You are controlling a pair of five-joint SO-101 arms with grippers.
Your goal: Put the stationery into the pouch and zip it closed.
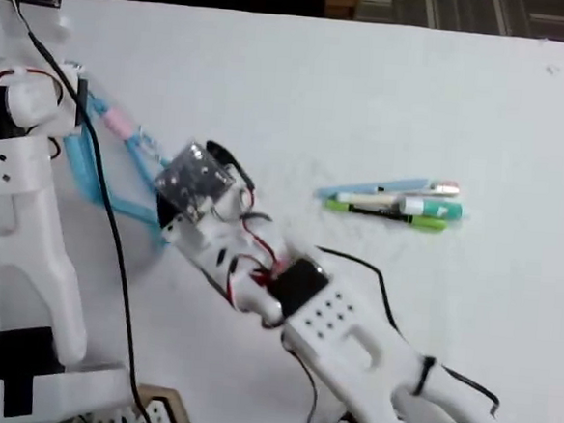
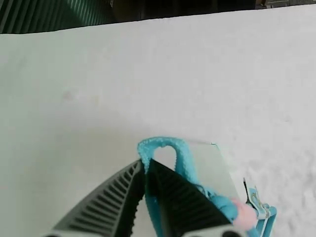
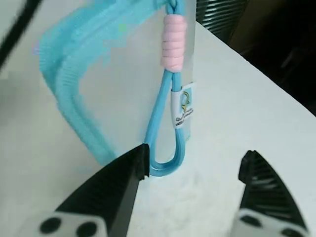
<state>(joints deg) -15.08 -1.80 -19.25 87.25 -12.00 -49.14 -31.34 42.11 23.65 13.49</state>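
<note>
From above, the right arm [image 1: 350, 342] hides much of the pouch [image 1: 80, 164], which lies at the bench's [image 1: 367, 101] left side. It is clear with blue edging (a pink bead [image 3: 173, 47] rides its cord loop [image 3: 165, 148]). The left tool [image 2: 144, 170] is clenched on the blue edging. The right tool [image 3: 197, 158] is released, with the loop between its jaws. The pens [image 1: 394, 202] lie close together.

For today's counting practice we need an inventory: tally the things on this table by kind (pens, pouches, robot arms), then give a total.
Pens: 3, lying side by side, as far as the high view lets me separate them
Pouch: 1
Robot arms: 2, left and right
Total: 6
</note>
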